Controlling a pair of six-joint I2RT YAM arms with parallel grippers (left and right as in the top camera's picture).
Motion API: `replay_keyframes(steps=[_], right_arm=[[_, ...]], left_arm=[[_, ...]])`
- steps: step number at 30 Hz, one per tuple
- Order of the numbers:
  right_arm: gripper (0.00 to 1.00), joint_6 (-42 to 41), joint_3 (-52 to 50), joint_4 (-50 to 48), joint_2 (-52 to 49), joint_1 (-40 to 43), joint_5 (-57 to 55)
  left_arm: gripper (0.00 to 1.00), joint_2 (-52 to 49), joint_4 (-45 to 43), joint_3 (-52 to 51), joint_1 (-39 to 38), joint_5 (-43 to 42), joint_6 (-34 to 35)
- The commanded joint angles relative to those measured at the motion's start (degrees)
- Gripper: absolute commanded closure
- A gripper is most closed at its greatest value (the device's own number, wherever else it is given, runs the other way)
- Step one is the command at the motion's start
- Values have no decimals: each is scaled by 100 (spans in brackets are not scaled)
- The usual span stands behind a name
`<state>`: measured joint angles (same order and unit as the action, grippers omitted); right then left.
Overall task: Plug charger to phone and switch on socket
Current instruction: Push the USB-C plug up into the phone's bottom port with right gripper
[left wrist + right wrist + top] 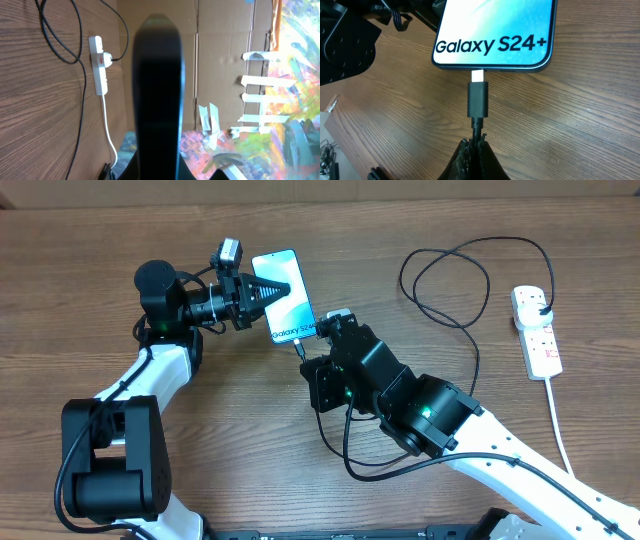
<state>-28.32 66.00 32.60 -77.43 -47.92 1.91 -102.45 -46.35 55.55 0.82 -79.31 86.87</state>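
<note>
**Connector tip at the phone's port, both sets of fingers clamped**

Your left fingers (262, 292) are clamped on a long edge of the phone (285, 298). The phone sits left of centre over the counter (230, 430), light blue screen up, with its "Galaxy S24+" end turned towards your right arm. In the left wrist view the phone is only a dark blurred bar up the middle.

Your right fingers (468, 159) are pressed together on the charger (478, 100), gripping the cable just behind the black connector. In the right wrist view the connector's pale metal tip meets the middle of the phone's bottom edge. Most of the tip still shows, and you cannot tell how far in it sits.

The thin black cable loops across the right half of the counter and ends in a white plug. That plug is seated at the far end of the socket (537, 330). The socket lies near the right edge, well apart from the phone, and its white lead (560, 420) trails towards you. The switch positions are too small to read.
</note>
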Motion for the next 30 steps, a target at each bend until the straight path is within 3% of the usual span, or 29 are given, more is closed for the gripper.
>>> replay_keyframes(steps=[1,16,30], right_arm=[[96,-24,-4,-42,-7,7,-76],[96,-42,-2,-48,-7,11,-251],[96,-39,-4,-363,-9,9,-267]], left_arm=[[96,57,-68,48,-26,-151,136],[96,57,-68,48,-26,-339,308],[96,57,-70,48,-26,-415,42]])
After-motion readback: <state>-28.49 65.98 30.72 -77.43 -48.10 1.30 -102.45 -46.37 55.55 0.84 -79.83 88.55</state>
